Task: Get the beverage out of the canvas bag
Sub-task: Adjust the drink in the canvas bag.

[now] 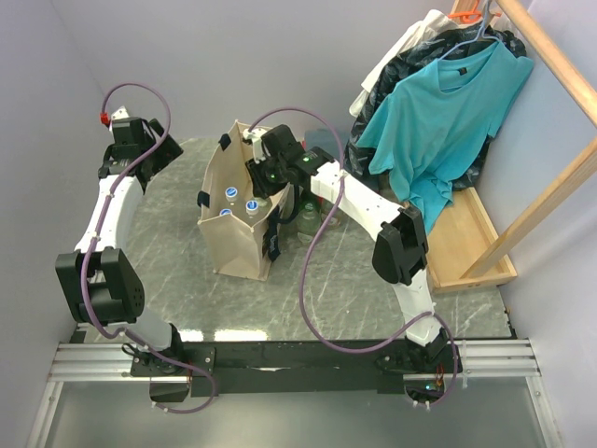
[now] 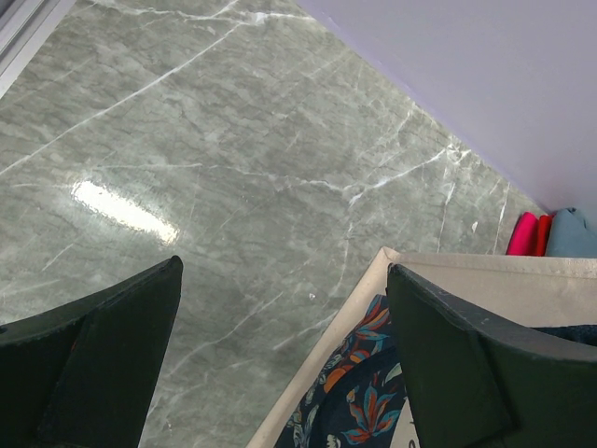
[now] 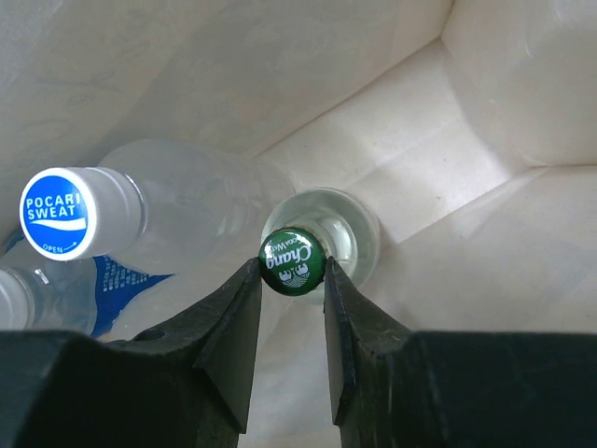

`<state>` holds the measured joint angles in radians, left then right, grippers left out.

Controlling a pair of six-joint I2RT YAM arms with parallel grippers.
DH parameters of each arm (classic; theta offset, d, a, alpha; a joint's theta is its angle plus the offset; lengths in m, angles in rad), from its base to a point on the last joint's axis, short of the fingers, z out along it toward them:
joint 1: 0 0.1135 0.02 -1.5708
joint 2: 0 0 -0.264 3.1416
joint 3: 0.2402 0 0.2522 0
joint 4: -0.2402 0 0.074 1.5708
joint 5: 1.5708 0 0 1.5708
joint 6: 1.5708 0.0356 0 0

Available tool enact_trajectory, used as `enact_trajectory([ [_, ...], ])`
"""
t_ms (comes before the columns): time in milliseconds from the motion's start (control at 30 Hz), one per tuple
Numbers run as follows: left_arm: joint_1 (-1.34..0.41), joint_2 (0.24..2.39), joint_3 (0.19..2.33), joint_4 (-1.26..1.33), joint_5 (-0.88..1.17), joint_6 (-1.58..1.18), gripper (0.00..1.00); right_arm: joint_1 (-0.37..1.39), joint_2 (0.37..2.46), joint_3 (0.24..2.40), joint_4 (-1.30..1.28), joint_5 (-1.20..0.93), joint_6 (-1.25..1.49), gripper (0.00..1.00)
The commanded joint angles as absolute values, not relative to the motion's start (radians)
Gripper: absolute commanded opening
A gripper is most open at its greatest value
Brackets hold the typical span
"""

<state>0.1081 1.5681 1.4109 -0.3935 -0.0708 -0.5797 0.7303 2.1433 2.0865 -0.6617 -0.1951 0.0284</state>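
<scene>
A green-capped Chang bottle [image 3: 292,260] is clamped at its cap by the closed right end effector [image 3: 291,273], deep inside the canvas bag [image 1: 238,250], which is stood on the bench [image 1: 359,285]. The left end effector [image 2: 283,271] is held wide open and empty near the bag's rim.
</scene>
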Motion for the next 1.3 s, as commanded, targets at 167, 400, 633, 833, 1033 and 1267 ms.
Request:
enact_trajectory([
  [167, 0.110, 1.519, 1.405, -0.365, -0.060, -0.564, 0.96, 0.727, 2.076, 2.137, -0.545, -0.130, -0.015, 0.00],
  [400, 0.110, 1.516, 1.404, -0.364, -0.054, -0.565, 0.96, 0.729, 2.068, 2.152, -0.508, -0.133, -0.011, 0.00],
  [633, 0.110, 1.508, 1.397, -0.361, -0.054, -0.565, 0.96, 0.726, 2.082, 2.200, -0.505, -0.141, -0.009, 0.00],
  [833, 0.110, 1.509, 1.397, -0.360, -0.046, -0.568, 0.96, 0.727, 2.083, 2.210, -0.495, -0.141, -0.009, 0.00],
  [1033, 0.110, 1.511, 1.397, -0.359, -0.046, -0.569, 0.96, 0.727, 2.072, 2.204, -0.476, -0.137, -0.014, 0.00],
  [1267, 0.110, 1.514, 1.401, -0.365, -0.058, -0.568, 0.96, 0.727, 2.066, 2.214, -0.442, -0.129, -0.012, 0.00],
])
